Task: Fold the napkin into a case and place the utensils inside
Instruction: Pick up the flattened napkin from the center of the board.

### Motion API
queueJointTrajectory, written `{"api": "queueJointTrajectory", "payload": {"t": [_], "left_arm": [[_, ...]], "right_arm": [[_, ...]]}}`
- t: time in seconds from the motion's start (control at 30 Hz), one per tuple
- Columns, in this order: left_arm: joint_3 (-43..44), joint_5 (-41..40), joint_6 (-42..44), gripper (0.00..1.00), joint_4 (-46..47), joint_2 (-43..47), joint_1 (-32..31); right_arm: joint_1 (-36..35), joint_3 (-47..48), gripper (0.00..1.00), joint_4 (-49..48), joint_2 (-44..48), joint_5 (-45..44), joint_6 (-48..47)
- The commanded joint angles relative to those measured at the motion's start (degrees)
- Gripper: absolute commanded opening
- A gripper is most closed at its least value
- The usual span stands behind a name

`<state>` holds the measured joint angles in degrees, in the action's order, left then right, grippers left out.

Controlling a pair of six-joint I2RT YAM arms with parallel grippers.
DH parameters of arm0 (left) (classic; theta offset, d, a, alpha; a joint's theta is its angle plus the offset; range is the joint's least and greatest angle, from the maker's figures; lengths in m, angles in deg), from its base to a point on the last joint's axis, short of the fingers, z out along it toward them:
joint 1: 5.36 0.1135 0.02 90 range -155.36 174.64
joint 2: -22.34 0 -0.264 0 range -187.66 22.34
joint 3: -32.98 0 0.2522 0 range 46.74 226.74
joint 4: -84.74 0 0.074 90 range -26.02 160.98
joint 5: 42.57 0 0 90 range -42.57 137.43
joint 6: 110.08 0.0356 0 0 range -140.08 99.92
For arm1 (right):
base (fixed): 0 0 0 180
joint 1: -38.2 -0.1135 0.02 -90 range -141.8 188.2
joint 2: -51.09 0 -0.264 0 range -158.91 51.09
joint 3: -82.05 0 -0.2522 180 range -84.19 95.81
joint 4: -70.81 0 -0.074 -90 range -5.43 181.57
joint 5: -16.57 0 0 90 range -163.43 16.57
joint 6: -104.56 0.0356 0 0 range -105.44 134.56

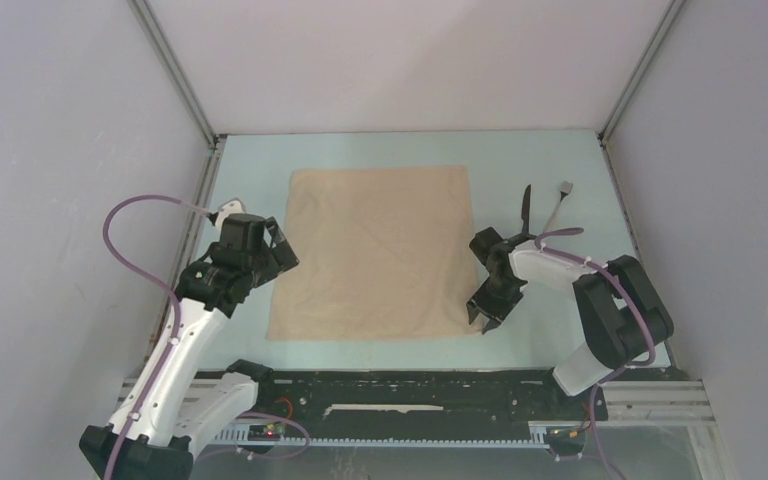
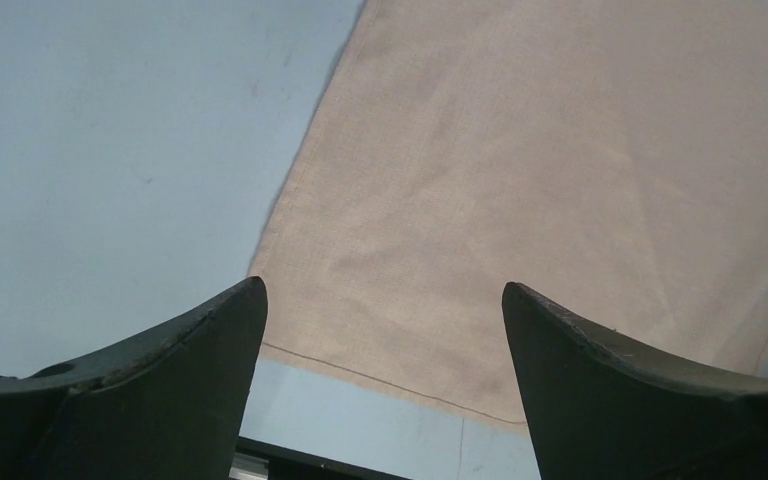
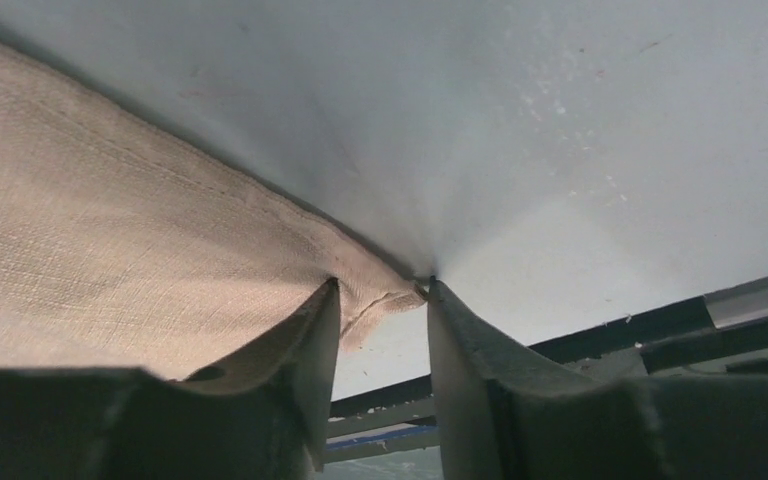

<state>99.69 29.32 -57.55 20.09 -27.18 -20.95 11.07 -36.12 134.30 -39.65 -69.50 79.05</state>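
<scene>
The beige napkin lies flat and unfolded on the pale blue table. My left gripper is open and empty, held over the napkin's left edge about midway along it; the wrist view shows the cloth between and beyond the spread fingers. My right gripper is down at the near-right corner. Its jaws stand partly open with the corner of the cloth lying between the tips. The black knife and the grey fork lie right of the napkin, beyond the right arm.
Grey walls close in the table on the left, back and right. A black rail runs along the near edge, close in front of the napkin's near hem. A strip of bare table lies left of the cloth.
</scene>
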Motion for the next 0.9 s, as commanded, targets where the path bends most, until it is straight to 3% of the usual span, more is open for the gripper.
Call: {"api": "queueJointTrajectory", "payload": {"t": [0.0,0.07,0.23,0.37,0.47,0.57,0.8,0.87], "left_arm": [[-0.5,-1.2,-3.5,0.96,-1.8,0.4,-0.4],[-1.8,-2.0,-5.7,0.96,-2.7,0.5,-0.4],[-6.7,-5.9,-16.4,0.99,-7.2,1.0,-0.3],[-12.4,-5.7,-26.7,0.93,-10.7,0.3,0.9],[-18.0,-2.5,-31.6,0.82,-11.6,-0.2,6.9],[-20.7,-1.9,-33.3,0.76,-11.3,-0.3,10.7],[-19.4,-5.7,-35.2,0.76,-10.6,-6.3,10.8],[-19.3,-4.8,-35.0,0.68,-9.2,-9.8,10.8]], "right_arm": [[-1.6,-1.5,0.41,-5.2,1.3,-3.7,5.5],[-2.0,-1.8,0.33,-6.4,2.4,-3.9,6.0],[-3.2,-2.5,0.01,-6.8,6.5,-6.9,7.0],[-3.5,-5.0,0.00,-9.4,10.3,-6.2,7.0],[-4.1,-6.0,0.00,-11.2,13.0,-6.3,6.6],[-5.4,-7.8,0.00,-14.0,15.3,-6.3,6.7],[-5.2,-9.8,0.00,-17.8,14.7,-4.5,4.2],[-4.7,-9.9,0.00,-18.2,14.0,-2.5,3.5]]}}
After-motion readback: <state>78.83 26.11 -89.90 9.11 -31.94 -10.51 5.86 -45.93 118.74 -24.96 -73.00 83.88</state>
